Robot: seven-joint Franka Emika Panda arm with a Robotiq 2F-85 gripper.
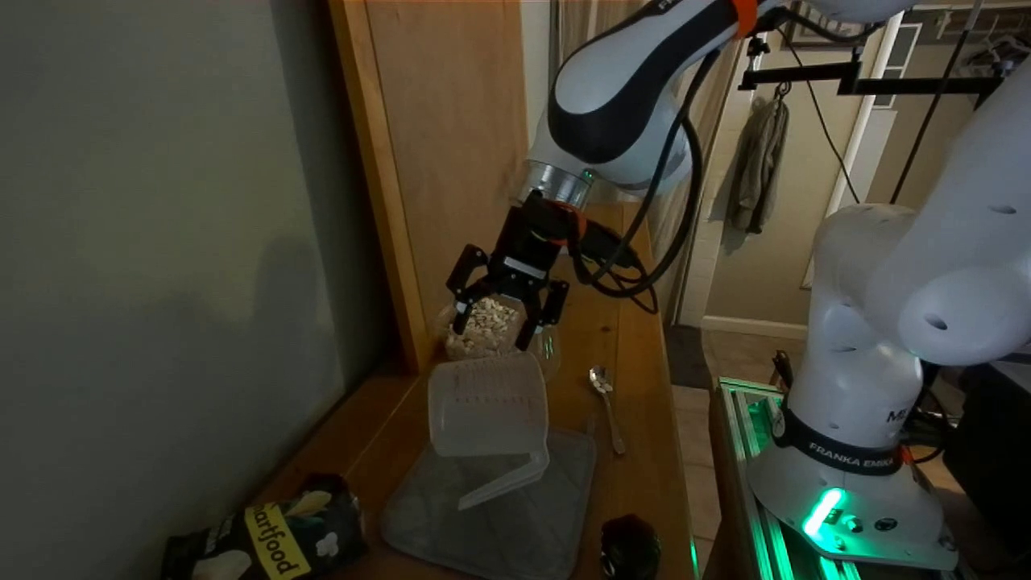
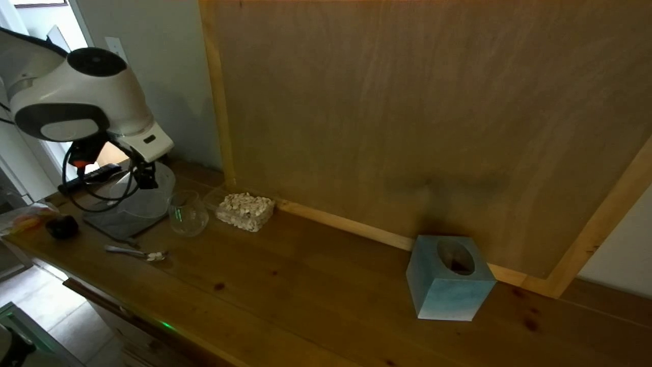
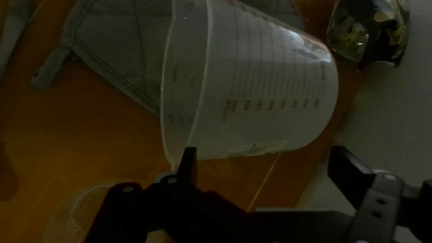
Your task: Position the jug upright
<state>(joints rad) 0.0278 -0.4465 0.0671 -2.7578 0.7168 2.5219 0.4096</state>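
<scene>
A translucent measuring jug (image 1: 487,403) with red markings lies on its side, over a grey mat (image 1: 556,515) on the wooden counter. Its handle (image 1: 507,483) points away from the gripper. In the wrist view the jug (image 3: 270,77) has its open rim to the left and its base to the right; the handle is hidden there. The jug also shows in an exterior view (image 2: 160,188), partly behind the arm. My gripper (image 1: 493,329) is open and empty, above and beside the jug. In the wrist view the fingers (image 3: 263,155) are spread along the jug's near side, with nothing between them.
A tub of oats (image 2: 245,211) stands by the wooden panel (image 2: 382,127). A clear glass (image 2: 187,214) stands between it and the jug. A spoon (image 1: 606,407), a snack bag (image 1: 274,532) and a dark object (image 1: 630,548) lie around the mat. A tissue box (image 2: 451,285) stands farther along.
</scene>
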